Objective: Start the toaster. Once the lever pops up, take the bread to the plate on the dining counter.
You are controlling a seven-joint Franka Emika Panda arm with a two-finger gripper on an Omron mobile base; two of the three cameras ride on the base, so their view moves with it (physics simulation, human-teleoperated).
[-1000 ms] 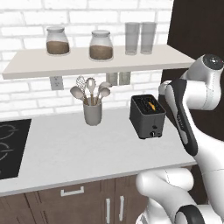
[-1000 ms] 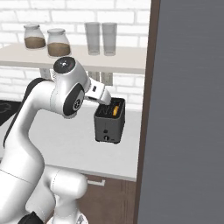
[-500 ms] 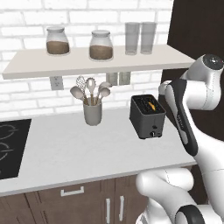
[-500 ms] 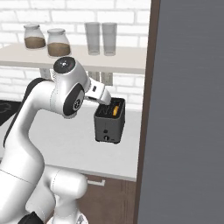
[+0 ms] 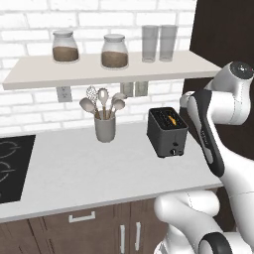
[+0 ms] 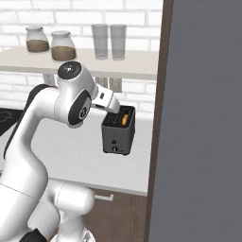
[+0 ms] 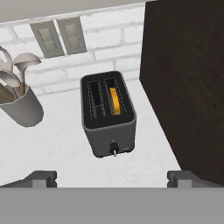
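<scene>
One slice of bread (image 7: 114,100) is sitting in the right-hand slot of the toaster (image 7: 108,114), which is standing on the white surface (image 5: 74,168) near its right end, close beside a dark cabinet wall (image 7: 183,78). The gripper (image 7: 111,178) is hovering above and in front of the toaster, jaws spread wide and holding nothing — the starting step appears already done. The next move is likely waiting for the lever at the toaster's front face to pop up. The lever itself is proving hard to make out; a small knob (image 7: 114,152) is showing low on the front. A utensil cup (image 5: 105,128) is standing to the left.
</scene>
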